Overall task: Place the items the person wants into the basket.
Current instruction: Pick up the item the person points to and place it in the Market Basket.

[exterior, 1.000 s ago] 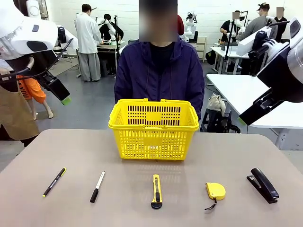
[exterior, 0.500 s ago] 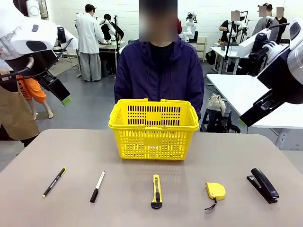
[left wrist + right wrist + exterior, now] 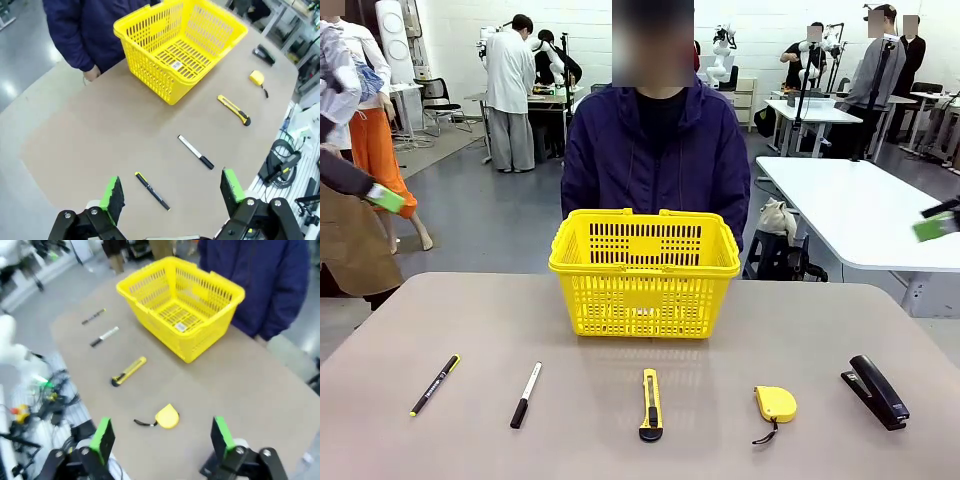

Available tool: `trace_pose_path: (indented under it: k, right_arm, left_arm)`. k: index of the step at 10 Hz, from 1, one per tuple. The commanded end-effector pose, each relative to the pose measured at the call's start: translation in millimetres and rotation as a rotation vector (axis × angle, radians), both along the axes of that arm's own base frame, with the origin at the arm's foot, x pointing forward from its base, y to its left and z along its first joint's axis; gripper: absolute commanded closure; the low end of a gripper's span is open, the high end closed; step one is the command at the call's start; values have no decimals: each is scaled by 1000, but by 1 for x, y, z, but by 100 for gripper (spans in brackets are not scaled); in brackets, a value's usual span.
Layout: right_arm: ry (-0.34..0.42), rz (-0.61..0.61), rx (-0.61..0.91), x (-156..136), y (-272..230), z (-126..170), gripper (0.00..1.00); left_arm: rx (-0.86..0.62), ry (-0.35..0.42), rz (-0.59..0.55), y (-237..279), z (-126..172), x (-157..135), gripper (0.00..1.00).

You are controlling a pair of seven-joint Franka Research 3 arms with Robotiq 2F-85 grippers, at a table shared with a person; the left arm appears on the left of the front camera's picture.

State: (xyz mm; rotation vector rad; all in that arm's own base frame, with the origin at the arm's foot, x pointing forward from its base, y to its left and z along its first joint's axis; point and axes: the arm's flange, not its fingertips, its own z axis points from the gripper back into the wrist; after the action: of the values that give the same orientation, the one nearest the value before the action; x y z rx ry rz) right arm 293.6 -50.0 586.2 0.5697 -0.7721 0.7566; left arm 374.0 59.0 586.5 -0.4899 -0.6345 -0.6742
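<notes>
tabletop (image 3: 440,320) lies open around basket (image 3: 645,290); left claw (image 3: 171,189) and right claw (image 3: 162,434) gape empty.

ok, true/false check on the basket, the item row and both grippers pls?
1. The basket holds none of the items. True.
2. The utility knife lies between the marker and the tape measure. True.
3. The stapler is at the robot's left end of the row. False: it is at the right end; the pen is leftmost.
4. Left gripper and right gripper each grip an item. False: both are open and empty.
</notes>
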Motion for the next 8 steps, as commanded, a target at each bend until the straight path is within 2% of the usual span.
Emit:
trace_pose_path:
  k: [1,3,5,8]
  right_arm:
    - [30,-22,104,-5,-53,-6,0]
    - [-35,-65,146,-22,-90,-10,0]
    - [-90,-94,149,-49,-116,1,0]
    - [-122,-107,182,-77,-135,10,0]
  left_arm:
    - [-76,-25,38,58,5,-5,0]
    - [-122,-63,65,111,4,-28,0]
    - [-102,-62,57,120,17,-49,0]
    - [-125,-78,98,113,25,-64,0]
